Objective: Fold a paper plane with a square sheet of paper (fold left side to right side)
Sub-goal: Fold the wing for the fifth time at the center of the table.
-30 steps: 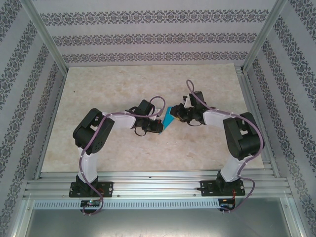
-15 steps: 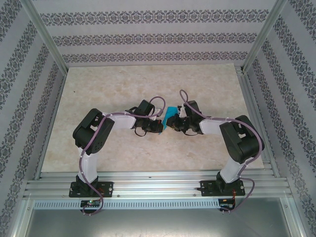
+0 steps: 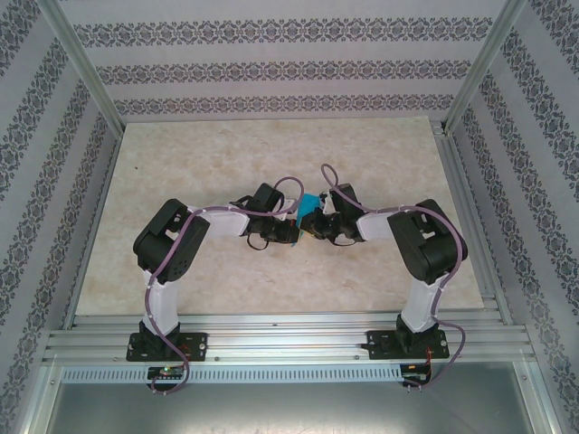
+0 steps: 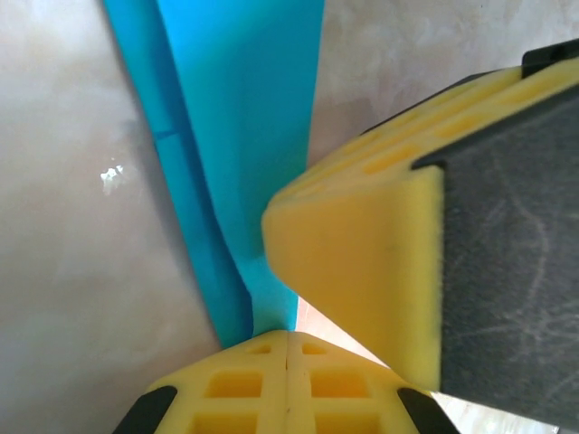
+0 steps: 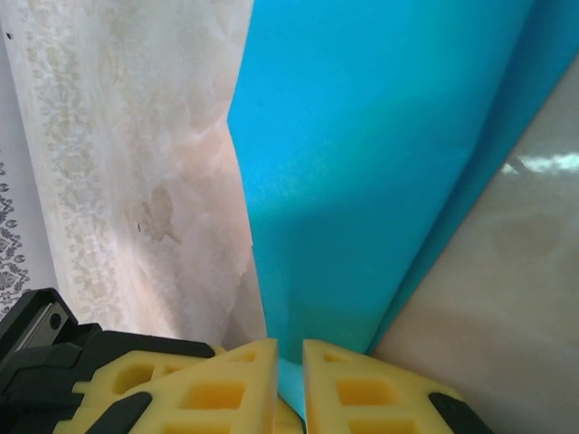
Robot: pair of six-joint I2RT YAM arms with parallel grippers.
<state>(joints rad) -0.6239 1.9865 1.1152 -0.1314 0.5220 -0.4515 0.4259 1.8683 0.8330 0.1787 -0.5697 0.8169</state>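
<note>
Over the tabletop [image 3: 181, 154], left tool [image 4: 288, 339] clamped the paper [image 5: 362, 136].
I judged the fold underway; next called for pressing a crease.

My white-and-black left arm [image 3: 217, 217] and right arm [image 3: 384, 221] bend inward, wrists low. My yellow-padded left tool [image 4: 288, 336] squeezes the thin bright blue paper sheet [image 5: 380, 163] tight. My right tool [image 5: 289, 353] is partly open.

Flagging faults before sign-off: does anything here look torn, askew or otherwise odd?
Nothing stands out. The thin cyan-blue paper sheet is gripped by the left gripper over the marbled beige table, smoothly folded, with no tear or crumple visible.
</note>
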